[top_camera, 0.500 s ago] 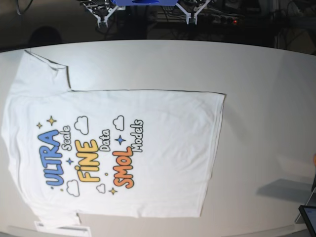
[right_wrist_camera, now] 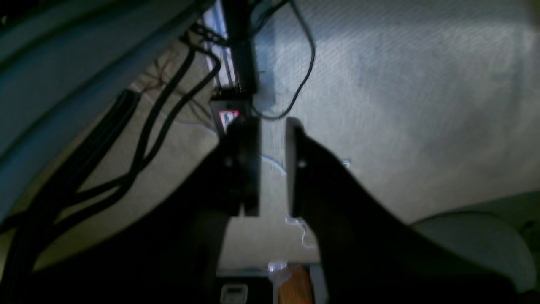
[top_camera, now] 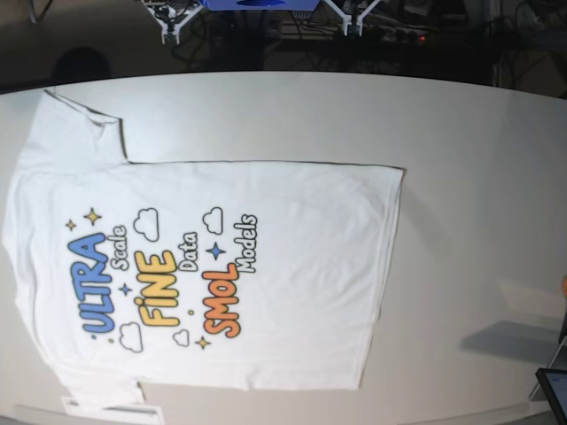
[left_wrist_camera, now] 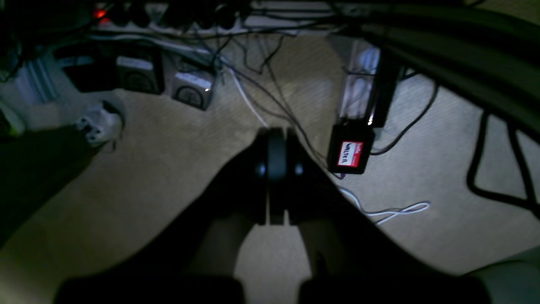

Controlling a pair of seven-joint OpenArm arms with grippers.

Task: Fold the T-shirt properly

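White tabletop fills your base view, with dark clutter and cables behind its far edge. You have one T-shirt on it, spread flat, print side up. Its long axis runs left to right across that view: the collar end lies toward the left edge, the hem toward the right, and one sleeve reaches toward the far left corner. The lettering reads sideways, with blue "ULTRA", yellow "FINE" and orange "SMOL" side by side.

You have two grippers, and neither wrist view shows the shirt. Both look down on beige carpet strewn with cables. Your left gripper has its jaws pressed together with nothing between them. Your right gripper shows a narrow gap between its fingers, carpet visible through it, holding nothing. A small black box with a red-and-white label lies on the floor in the left wrist view; the right wrist view catches it partly hidden behind the gripper.
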